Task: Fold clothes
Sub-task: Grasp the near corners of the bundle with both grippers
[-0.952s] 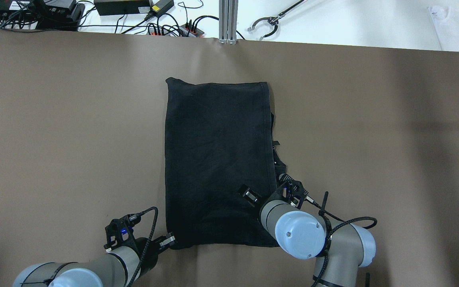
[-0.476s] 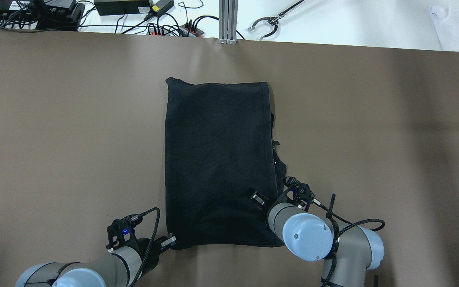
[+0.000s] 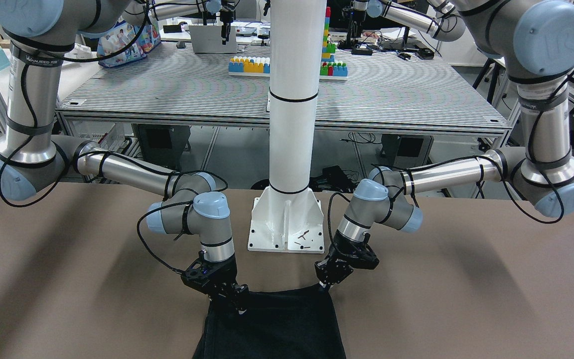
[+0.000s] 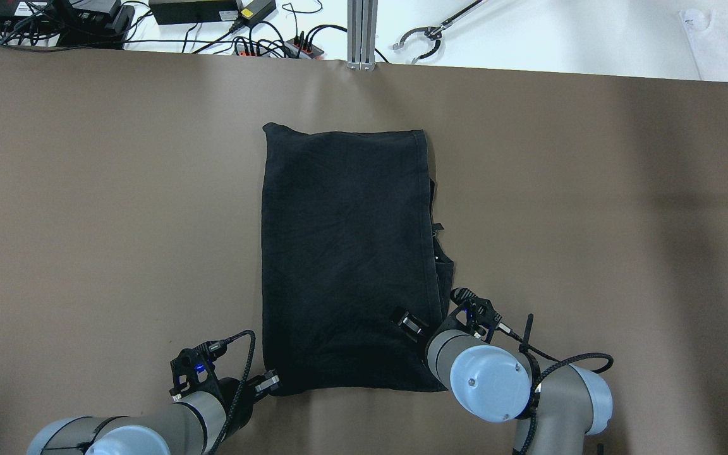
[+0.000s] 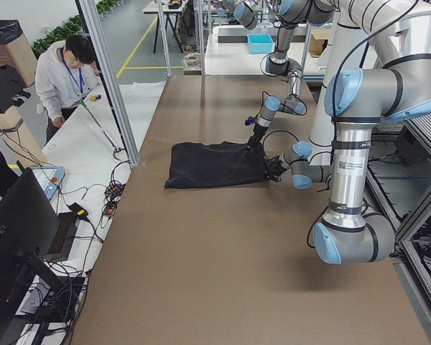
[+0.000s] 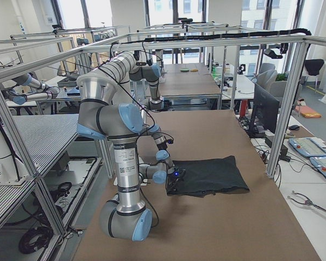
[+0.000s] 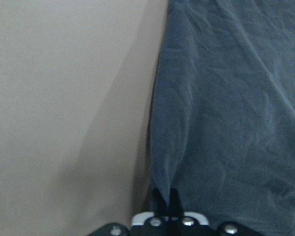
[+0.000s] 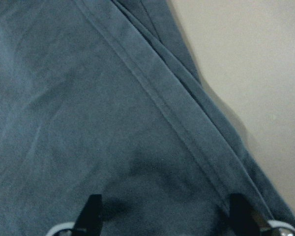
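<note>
Clearly left claw (image 7: 167, 195) pinches clothes (image 4: 345, 253); right claw (image 8: 164, 210) splayed

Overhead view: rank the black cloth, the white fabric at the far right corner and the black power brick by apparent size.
Largest: black cloth.
Next: white fabric, cut off by the frame.
Smallest: black power brick, also cut off at the top.

— Where do the fixed cameras sit?
— One high over the table (image 4: 86, 189) looking down, one opposite looking back, one at each end; all share the black cloth (image 4: 345, 253).
— The wrist cameras?
— Close above that cloth's edges.
</note>
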